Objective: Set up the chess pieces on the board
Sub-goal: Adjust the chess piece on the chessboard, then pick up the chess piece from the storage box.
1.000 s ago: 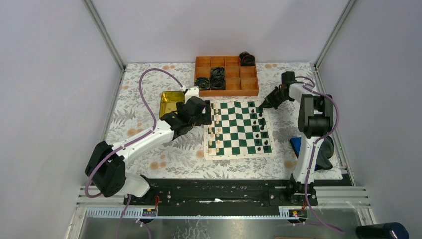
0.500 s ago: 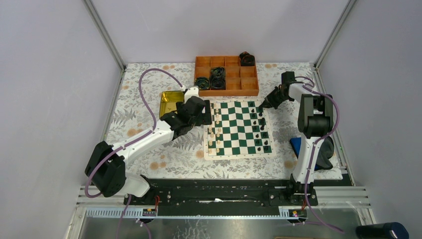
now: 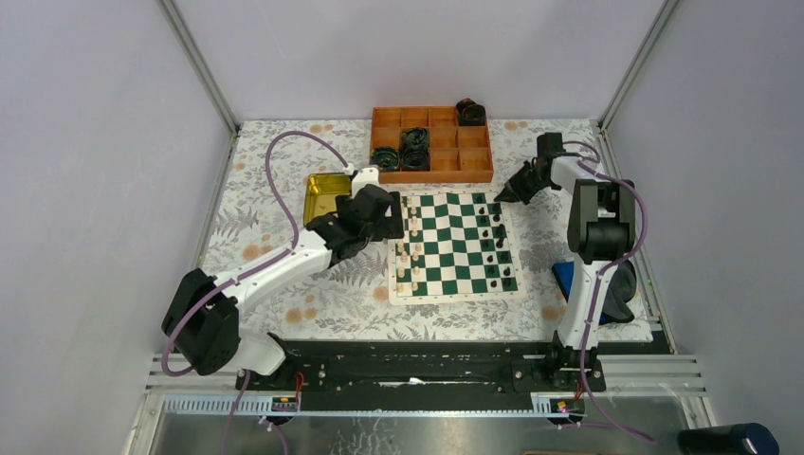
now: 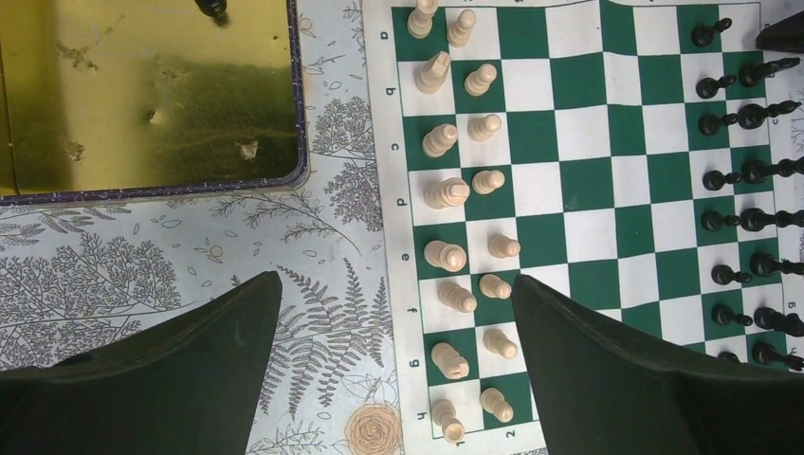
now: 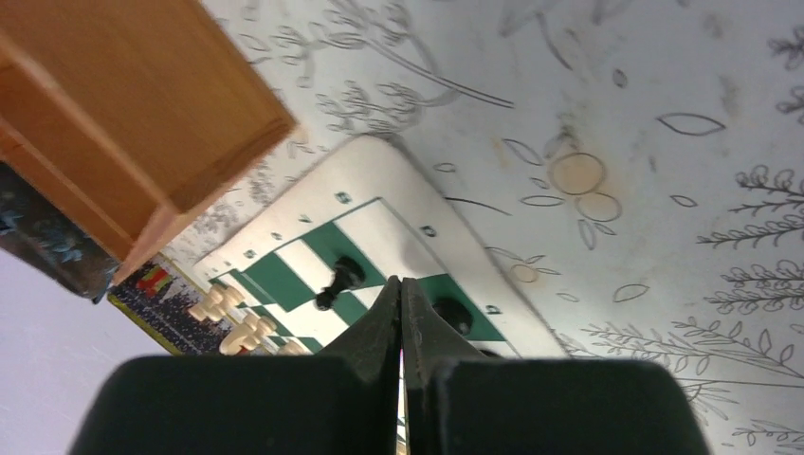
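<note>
Floral bench — one black piece lies in the tin, at 11 o'clock from the spread left tool, the nearer one; right tool is pressed together.

Orange compartment tray sat toward the far edge of the flowery tablecloth. Dark cable rolls filled a few of its left-hand compartments, plus one more roll poking out of its far right corner. A shiny yellow tin lay just near-left of the tray. Some blue object was well off to its near-right.
</note>
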`<move>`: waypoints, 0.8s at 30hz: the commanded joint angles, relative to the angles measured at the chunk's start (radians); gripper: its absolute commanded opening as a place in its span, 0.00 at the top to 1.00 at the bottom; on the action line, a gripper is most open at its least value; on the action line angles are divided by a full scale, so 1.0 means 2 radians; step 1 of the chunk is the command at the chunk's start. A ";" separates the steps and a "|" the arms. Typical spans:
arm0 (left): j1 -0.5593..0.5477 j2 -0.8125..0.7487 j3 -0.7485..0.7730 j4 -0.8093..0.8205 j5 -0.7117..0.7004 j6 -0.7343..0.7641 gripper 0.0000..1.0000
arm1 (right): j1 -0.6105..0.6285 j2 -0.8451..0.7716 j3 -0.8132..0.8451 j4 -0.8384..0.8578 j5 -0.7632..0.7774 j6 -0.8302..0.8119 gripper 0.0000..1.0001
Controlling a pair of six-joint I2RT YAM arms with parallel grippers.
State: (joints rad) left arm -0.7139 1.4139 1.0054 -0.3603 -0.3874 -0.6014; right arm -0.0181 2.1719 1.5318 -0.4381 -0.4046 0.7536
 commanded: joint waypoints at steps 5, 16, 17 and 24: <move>-0.001 0.002 0.041 -0.016 -0.067 0.005 0.01 | 0.007 -0.017 0.102 0.009 -0.007 -0.012 0.95; 0.108 0.035 0.059 -0.024 -0.081 0.018 0.03 | 0.002 0.000 0.176 0.017 -0.008 -0.022 0.62; 0.120 0.043 0.061 -0.020 -0.072 0.020 0.03 | 0.001 0.000 0.177 0.021 -0.011 -0.024 0.60; 0.162 0.103 0.103 -0.019 -0.056 0.036 0.05 | 0.001 0.005 0.206 0.018 -0.015 -0.058 0.61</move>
State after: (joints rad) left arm -0.4118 1.5734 1.1404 -0.4129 -0.5076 -0.5632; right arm -0.0185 2.1803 1.8561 -0.4107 -0.4103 0.7063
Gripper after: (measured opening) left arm 0.957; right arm 0.397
